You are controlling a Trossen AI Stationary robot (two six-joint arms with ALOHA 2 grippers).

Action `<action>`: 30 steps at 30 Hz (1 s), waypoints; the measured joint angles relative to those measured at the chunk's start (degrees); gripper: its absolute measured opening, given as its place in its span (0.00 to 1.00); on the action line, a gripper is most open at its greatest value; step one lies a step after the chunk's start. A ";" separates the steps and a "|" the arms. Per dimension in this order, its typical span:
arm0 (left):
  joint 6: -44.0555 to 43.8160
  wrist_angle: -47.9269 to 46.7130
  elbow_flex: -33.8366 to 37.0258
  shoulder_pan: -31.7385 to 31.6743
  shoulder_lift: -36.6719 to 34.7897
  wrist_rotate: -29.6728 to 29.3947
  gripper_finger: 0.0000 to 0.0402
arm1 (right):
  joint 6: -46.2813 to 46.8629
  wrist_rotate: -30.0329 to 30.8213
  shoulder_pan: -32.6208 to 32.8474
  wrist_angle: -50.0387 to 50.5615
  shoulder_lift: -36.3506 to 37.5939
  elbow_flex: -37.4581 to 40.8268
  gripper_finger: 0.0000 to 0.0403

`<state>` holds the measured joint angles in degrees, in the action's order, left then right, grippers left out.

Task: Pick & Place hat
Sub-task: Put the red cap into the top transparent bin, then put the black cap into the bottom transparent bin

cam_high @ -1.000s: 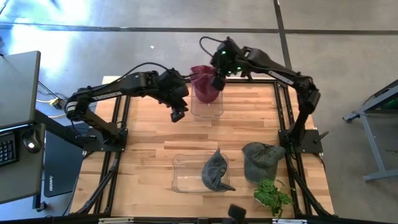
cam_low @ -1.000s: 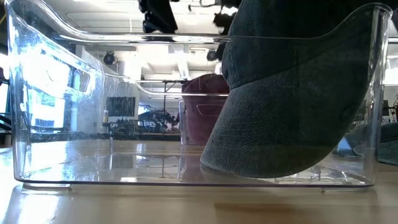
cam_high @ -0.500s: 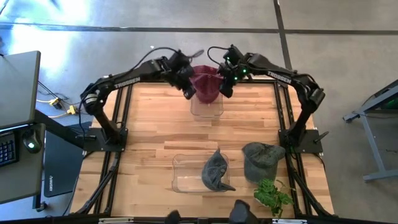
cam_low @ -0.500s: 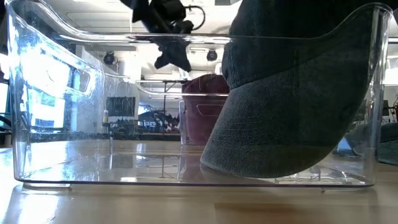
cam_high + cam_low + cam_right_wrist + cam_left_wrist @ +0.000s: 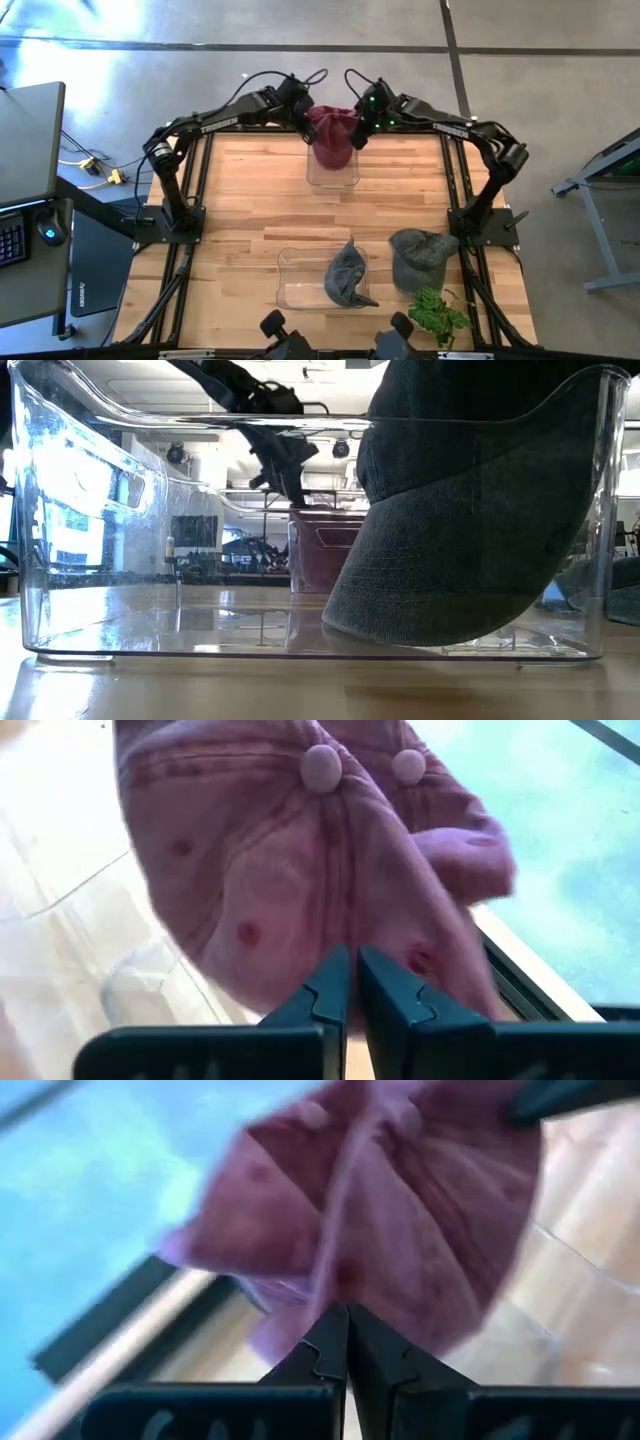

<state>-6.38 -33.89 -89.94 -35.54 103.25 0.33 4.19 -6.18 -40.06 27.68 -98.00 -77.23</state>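
Both grippers, left (image 5: 303,118) and right (image 5: 357,128), clamp pink hat (image 5: 331,138) over 12 o'clock bin (image 5: 333,172); next: lower, release.

A maroon hat (image 5: 331,140) sits crumpled in the far clear bin (image 5: 333,176).

A workshop or lab hall: bare concrete floor (image 5: 250,25) across the frame's top, a desk with keyboard (image 5: 10,238) at left.
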 joint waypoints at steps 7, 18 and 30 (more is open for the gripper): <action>3.23 -1.61 -0.12 0.54 -4.24 -2.93 0.01 | 0.62 1.73 3.97 10.49 11.23 0.02 0.02; 6.40 -7.36 -0.16 8.12 -12.34 4.14 0.01 | 11.67 -2.76 16.35 35.17 27.97 0.28 0.05; 11.09 -7.34 0.06 20.46 -12.42 4.70 0.01 | 23.90 -9.29 30.61 56.39 31.35 8.74 0.41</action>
<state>4.71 -41.23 -89.89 -15.08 90.83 5.03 28.08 -15.48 -9.46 84.07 -66.65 -68.49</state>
